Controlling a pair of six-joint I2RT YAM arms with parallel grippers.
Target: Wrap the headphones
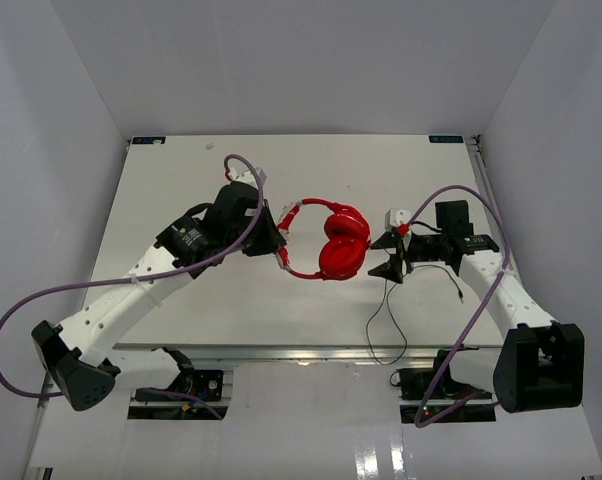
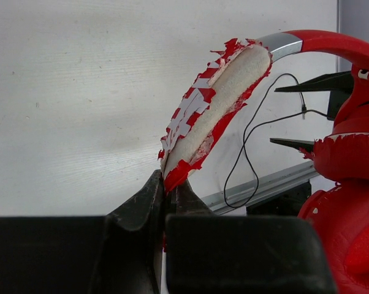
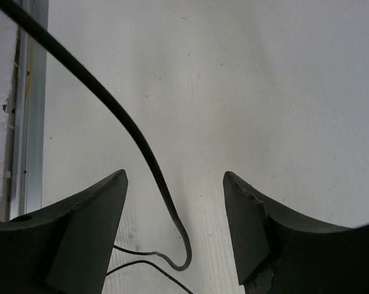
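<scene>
The red headphones (image 1: pixel 341 245) are held in the air above mid-table, with both cups together at the right end of the headband. My left gripper (image 1: pixel 279 240) is shut on the headband (image 2: pixel 215 104), whose torn red cover shows white foam; in the left wrist view this gripper (image 2: pixel 169 191) pinches the band's lower end. The cups (image 2: pixel 350 202) show at the right there. My right gripper (image 1: pixel 389 255) is open just right of the cups. The thin black cable (image 1: pixel 386 310) trails toward the front edge. In the right wrist view the cable (image 3: pixel 152 164) hangs loose between the open gripper (image 3: pixel 175 184) fingers, untouched.
Purple robot cables loop over the left arm (image 1: pixel 241 165) and the right arm (image 1: pixel 451 195). The table's metal front rail (image 1: pixel 281 348) runs below the headphones. Grey walls close in the left, back and right sides.
</scene>
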